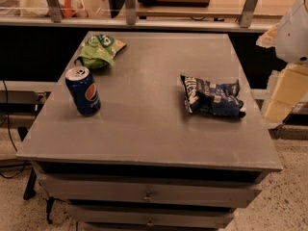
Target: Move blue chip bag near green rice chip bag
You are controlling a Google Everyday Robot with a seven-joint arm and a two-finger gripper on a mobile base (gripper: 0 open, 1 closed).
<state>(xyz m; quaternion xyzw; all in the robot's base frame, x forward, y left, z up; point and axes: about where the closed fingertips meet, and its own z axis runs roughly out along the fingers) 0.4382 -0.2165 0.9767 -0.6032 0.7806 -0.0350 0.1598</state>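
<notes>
Blue chip bag (pixel 211 97): one; jaws far right

Legend: on the can (pixel 83 91), standing at the counter (pixel 144 129) left side, the red, white and blue Pepsi globe emblem; no wording legible. On the blue chip bag (pixel 211 98), white lettering, unreadable. On the green rice chip bag (pixel 98 49), white markings, unreadable. The hand (pixel 283 96) hangs just off the counter's right edge.
</notes>
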